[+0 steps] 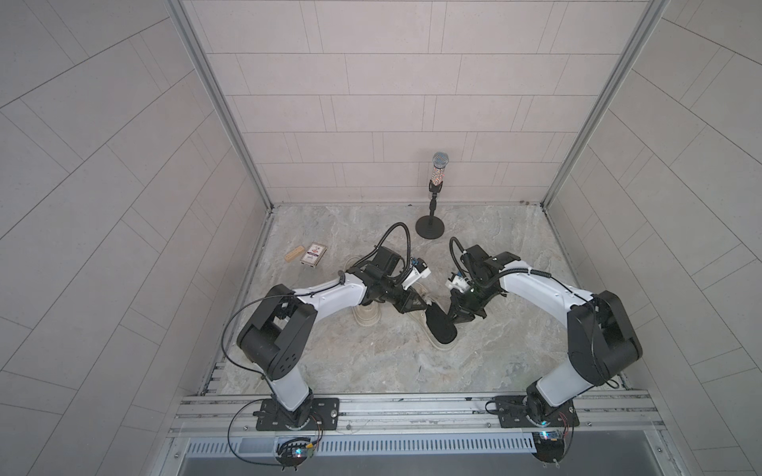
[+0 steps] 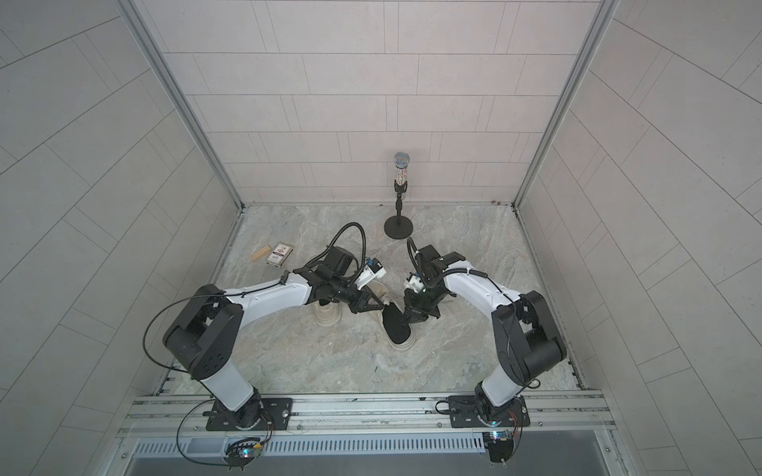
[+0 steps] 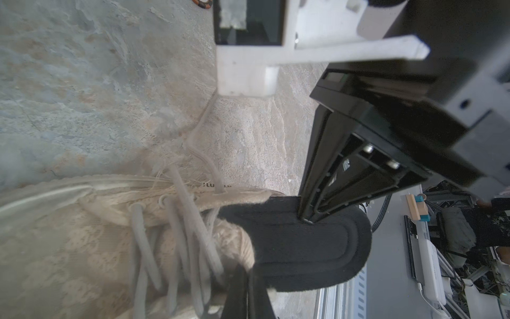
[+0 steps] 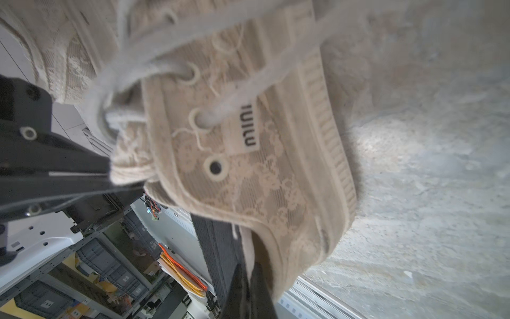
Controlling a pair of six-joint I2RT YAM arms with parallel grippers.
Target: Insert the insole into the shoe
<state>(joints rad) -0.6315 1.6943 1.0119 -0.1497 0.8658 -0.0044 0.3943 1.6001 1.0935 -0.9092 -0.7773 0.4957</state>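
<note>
A beige lace shoe (image 1: 418,318) (image 3: 82,248) (image 4: 262,154) lies mid-table in both top views (image 2: 377,318). The black insole (image 1: 439,328) (image 2: 396,326) (image 3: 303,248) (image 4: 214,248) sticks out of its opening toward the front. My left gripper (image 1: 429,307) (image 2: 385,304) (image 3: 248,295) is shut on the shoe's tongue (image 4: 129,168), holding it up. My right gripper (image 1: 452,319) (image 2: 406,317) (image 4: 249,292) is shut on the insole's edge, right beside the shoe's collar. Its fingertips (image 3: 307,218) dent the insole.
A second beige shoe (image 1: 367,316) (image 2: 328,317) lies under my left arm. A microphone on a round stand (image 1: 431,226) stands at the back. A card box (image 1: 314,254) and a wooden block (image 1: 293,253) lie at the back left.
</note>
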